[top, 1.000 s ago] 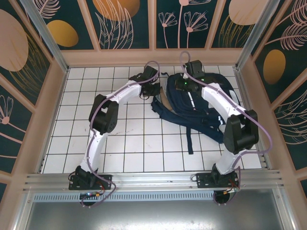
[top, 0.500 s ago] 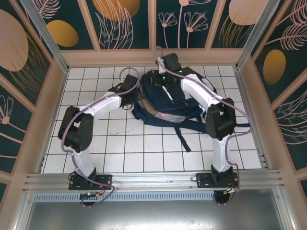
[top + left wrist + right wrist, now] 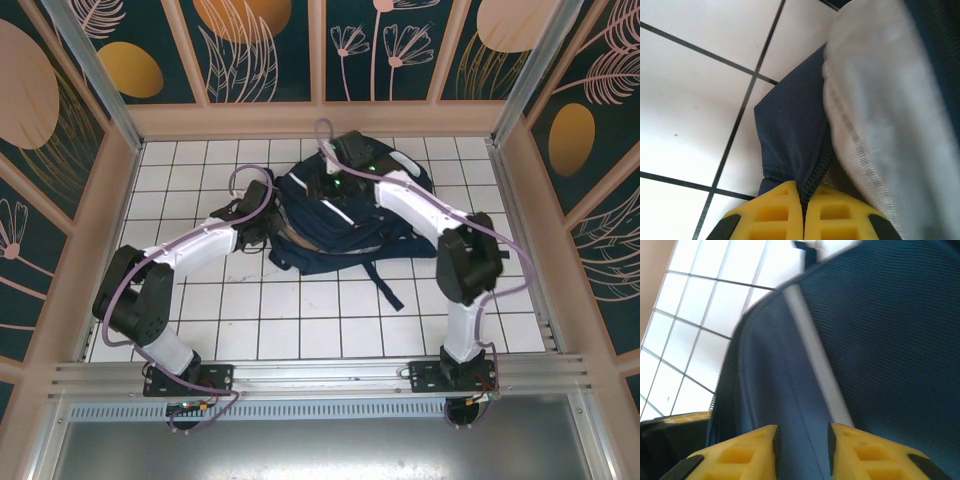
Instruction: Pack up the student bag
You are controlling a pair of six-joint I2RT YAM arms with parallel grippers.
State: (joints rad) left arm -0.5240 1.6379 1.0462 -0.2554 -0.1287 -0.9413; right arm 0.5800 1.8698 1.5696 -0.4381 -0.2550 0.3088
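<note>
Navy-blue fabric student bag [image 3: 345,228] is lying slumped on the far middle of the white tiled surface [image 3: 260,320], well apart from the arm bases.

- White stripe [image 3: 338,208] is running across its upper face. On the right wrist camera the same stripe [image 3: 815,365] is showing as a pale band between navy panels.
- Dark strap [image 3: 386,286] is trailing off the near edge onto the tiles.
- Left gripper [image 3: 266,216] is sitting at the bag's left edge. On the left wrist camera [image 3: 802,192] its jaws are pressing together on a fold of the navy cloth [image 3: 790,135], with a blurred pale grey band [image 3: 875,100] lying just beside it.
- Right gripper [image 3: 335,182] is hanging over the bag's far top. On its own camera [image 3: 802,432] its jaws are standing narrowly parted, with navy fabric [image 3: 880,330] showing in the gap; contact cannot be told.
- Patterned wall panels [image 3: 260,50] are enclosing the surface.
</note>
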